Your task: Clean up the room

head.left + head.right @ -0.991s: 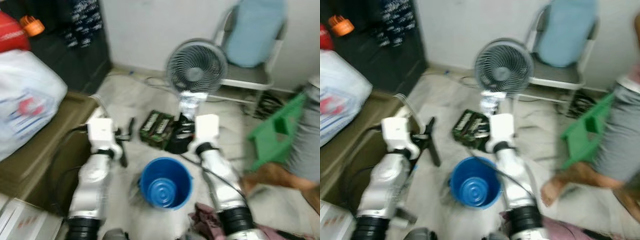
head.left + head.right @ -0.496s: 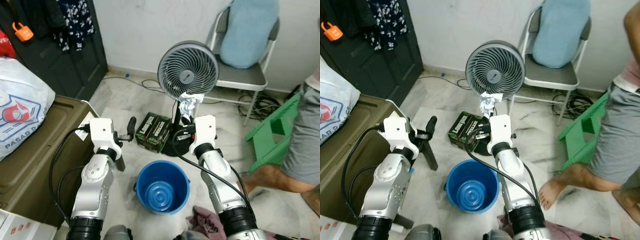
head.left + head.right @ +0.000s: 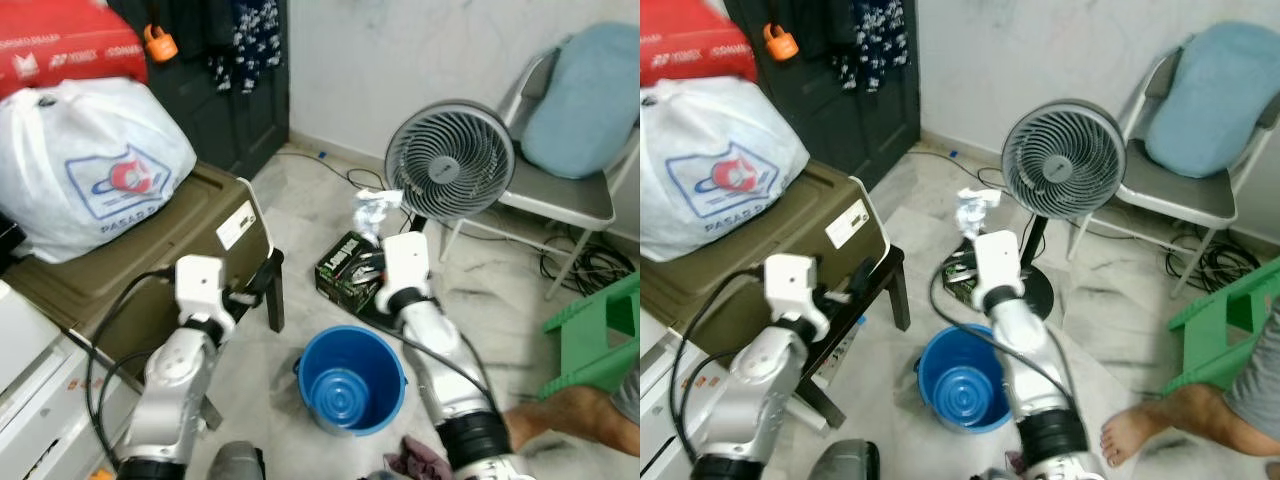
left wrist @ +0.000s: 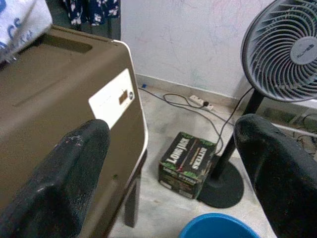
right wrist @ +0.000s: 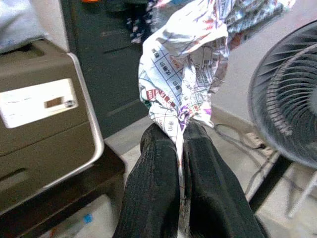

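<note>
Landmark: blue bucket, upright on the pale marble floor, between the two silver arms and nearest the robot. A scrap of pinkish cloth lies on the floor just beside the bucket on its near right side. Right gripper is raised beyond the bucket's far rim, its two black fingers pressed together on a crumpled wad of printed paper, which sticks up above the fingertips; in the head views the same paper is up in the air, short of the fan. Left gripper is held out to the left of the bucket, fingers spread wide with nothing between them, pointing toward the corner of a brown storage box. That box sits on a dark low stand left of the bucket, and a white plastic bag with a red and blue logo rests on the box's lid. Beyond the bucket, a dark green carton lies on the floor, touching or just beside the round black base of a grey standing fan. Farther back on the right, a metal chair carries a light blue cushion. Right of the bucket, well apart, stands a green plastic stool, with a person's bare foot near it. A dark door is at the far left, against the white wall.
</note>
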{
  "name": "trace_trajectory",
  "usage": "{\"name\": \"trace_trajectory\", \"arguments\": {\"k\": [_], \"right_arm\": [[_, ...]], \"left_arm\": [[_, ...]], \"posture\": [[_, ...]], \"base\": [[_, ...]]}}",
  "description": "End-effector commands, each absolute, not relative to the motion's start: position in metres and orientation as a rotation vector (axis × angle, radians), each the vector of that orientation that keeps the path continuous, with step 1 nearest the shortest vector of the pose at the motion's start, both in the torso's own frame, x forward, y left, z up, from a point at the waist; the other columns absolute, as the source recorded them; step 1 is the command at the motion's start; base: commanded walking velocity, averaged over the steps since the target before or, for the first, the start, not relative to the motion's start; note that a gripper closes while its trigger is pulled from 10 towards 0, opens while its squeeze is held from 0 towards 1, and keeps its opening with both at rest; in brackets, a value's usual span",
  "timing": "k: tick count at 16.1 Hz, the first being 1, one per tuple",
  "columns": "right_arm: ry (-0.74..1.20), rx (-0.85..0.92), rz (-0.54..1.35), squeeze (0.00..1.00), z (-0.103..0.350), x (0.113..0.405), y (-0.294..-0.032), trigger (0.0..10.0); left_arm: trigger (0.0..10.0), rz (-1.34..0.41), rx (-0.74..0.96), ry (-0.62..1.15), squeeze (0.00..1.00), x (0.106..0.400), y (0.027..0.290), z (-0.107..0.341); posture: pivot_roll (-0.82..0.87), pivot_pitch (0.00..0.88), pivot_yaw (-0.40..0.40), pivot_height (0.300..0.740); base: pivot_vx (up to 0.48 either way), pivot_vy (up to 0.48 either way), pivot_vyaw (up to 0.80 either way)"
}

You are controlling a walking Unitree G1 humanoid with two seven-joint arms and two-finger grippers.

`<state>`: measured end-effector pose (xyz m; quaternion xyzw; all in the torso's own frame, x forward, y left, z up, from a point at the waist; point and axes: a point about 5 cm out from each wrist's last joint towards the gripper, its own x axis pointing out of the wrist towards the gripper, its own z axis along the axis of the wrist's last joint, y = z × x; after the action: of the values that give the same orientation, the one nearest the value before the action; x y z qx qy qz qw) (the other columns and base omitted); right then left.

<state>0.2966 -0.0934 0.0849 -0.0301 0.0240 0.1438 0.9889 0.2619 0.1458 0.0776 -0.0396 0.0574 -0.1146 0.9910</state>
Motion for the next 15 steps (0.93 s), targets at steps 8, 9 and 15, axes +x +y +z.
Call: {"name": "trace_trajectory", "arguments": {"k": [8,9,15], "right_arm": [[0.186,-0.043,0.271,0.0,0.073,0.3,-0.099,10.0],[0.198,-0.005,0.237,0.0,0.072,0.3,-0.103,10.0],[0.223,0.037,0.206,0.0,0.07,0.298,-0.109,10.0]], "left_arm": [[10.0,-0.268,-0.071,0.054,0.0,0.263,0.145,0.093],[10.0,-0.264,-0.072,0.055,0.0,0.262,0.145,0.093],[10.0,-0.275,-0.066,0.062,0.0,0.259,0.139,0.091]], "posture": [[-0.03,0.038,-0.04,0.74],[-0.03,0.038,-0.04,0.74],[-0.04,0.053,-0.035,0.74]], "base": [[0.0,0.0,0.0],[0.0,0.0,0.0],[0.0,0.0,-0.31]]}}
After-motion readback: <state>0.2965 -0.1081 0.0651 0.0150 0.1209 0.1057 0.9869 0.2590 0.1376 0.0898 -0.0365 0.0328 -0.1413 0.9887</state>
